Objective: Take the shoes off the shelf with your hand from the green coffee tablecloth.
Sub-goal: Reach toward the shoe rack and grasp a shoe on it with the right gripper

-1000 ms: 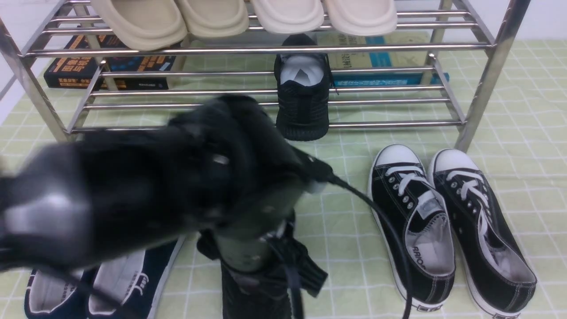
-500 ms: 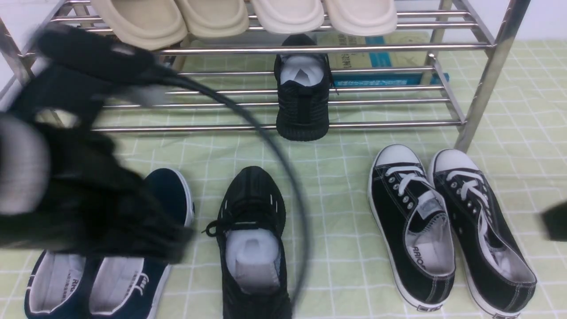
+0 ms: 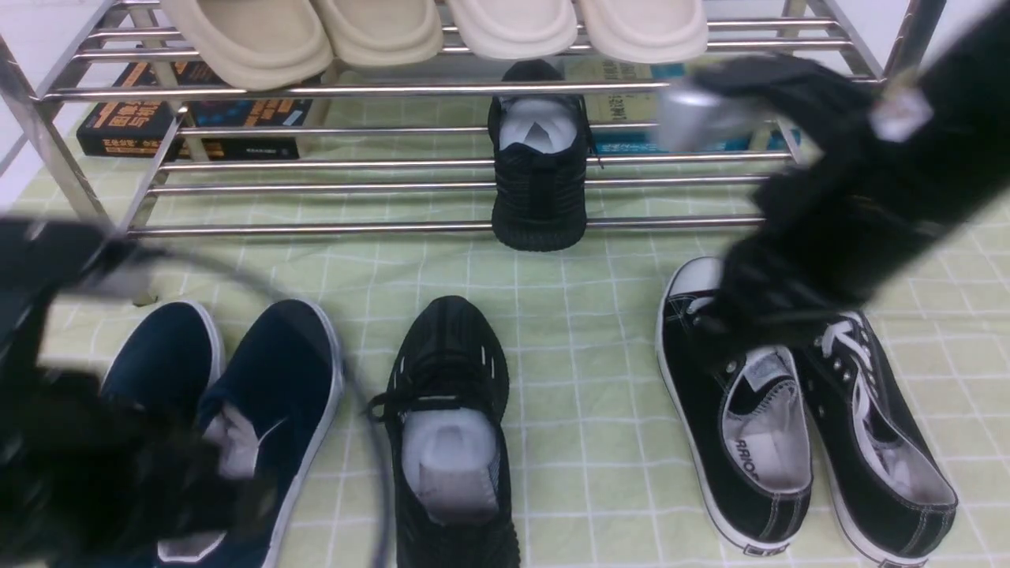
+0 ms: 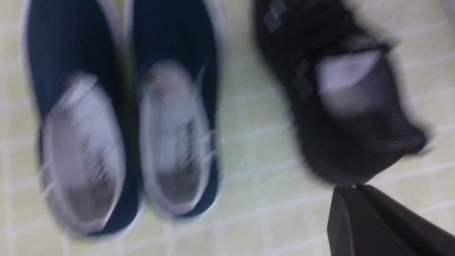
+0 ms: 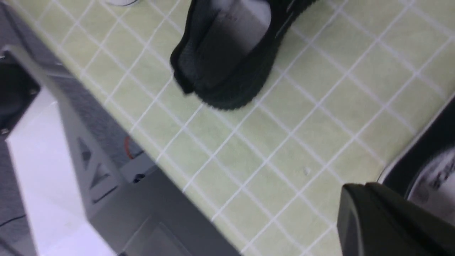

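Pressing together on nothing, the right claw [image 5: 357,192] shows in its wrist view as one dark wedge above the pale green checked tablecloth [image 5: 284,142], with no gap between the jaws. The left claw [image 4: 346,192] is likewise pinched shut and empty. It hangs over the navy slip-on pair with white soles [image 4: 124,124]; the all-black knit lace-up sneaker lies on the cloth next to them.

From the front, the right arm [image 3: 852,205] is a blur over the black canvas sneakers with white toe caps [image 3: 757,426], close to the right end of the shiny chrome tube shelf [image 3: 473,87]. The second all-black knit sneaker [image 3: 539,181] sits on the shelf's lower tier, heel tipped down over the front bar. Half the pair is off, I judge, and half remains.

If the jaws reach in shut, they would shove that sneaker back between the bars rather than take it. A knock against the rack's leg or upper bar could shift it and spill the beige foam slippers [image 3: 379,31] on top. The soft knit collar may slip from a shallow pinch. The left arm's black cable [image 3: 260,276] loops over the slip-ons and could drag them.
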### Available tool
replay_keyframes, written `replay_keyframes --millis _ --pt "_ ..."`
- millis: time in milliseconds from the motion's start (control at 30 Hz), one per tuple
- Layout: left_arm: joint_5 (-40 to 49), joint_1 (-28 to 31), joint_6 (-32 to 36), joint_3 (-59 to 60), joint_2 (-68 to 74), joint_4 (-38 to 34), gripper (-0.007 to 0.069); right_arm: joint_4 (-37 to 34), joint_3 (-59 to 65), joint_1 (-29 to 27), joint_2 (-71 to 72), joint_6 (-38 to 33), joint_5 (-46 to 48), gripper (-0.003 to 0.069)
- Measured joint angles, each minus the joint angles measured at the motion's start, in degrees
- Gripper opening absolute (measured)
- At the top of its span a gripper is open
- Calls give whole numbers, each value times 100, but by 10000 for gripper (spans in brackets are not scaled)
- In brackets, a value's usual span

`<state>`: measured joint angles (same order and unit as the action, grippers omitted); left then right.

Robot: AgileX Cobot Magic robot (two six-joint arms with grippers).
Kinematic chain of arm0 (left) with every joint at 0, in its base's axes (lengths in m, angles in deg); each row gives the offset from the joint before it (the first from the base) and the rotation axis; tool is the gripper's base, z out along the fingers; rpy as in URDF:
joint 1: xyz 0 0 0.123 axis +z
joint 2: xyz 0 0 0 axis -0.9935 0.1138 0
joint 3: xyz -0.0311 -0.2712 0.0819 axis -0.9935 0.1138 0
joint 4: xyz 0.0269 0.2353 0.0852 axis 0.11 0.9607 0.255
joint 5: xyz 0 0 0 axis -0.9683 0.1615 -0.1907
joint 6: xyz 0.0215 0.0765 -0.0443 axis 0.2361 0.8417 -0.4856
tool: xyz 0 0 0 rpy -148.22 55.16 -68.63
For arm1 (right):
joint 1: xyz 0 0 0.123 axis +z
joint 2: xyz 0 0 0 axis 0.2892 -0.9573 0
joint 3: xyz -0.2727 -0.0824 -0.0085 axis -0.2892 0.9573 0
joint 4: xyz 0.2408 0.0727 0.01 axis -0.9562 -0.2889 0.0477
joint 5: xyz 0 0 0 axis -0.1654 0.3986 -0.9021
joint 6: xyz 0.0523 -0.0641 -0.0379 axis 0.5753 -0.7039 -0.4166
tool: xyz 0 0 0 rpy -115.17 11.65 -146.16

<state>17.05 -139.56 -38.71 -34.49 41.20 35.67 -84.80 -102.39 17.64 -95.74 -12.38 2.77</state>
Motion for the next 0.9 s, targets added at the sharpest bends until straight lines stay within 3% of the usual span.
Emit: replay_keyframes --millis 133,267,400,467,567,767,900 --pt "166 0 689 -1042 725 222 11 94 -342 176 -261 62 -5 -1" --pt "710 763 2039 -2393 1800 97 11 107 -428 228 -285 95 -5 0" --pt "838 2317 3488 -3004 2447 -1008 11 101 -433 228 -285 103 1 2" --pt "883 3431 4179 -3003 2597 -1861 11 101 -433 228 -285 107 1 2" --pt "902 4516 4845 -2709 2415 -2741 13 121 -433 228 -296 49 1 3" --pt "902 5393 5146 -1661 1194 -3113 15 476 -913 240 -718 88 33 18" --pt "894 5457 5043 -955 429 -3136 15 819 -1552 239 -1363 306 27 64"
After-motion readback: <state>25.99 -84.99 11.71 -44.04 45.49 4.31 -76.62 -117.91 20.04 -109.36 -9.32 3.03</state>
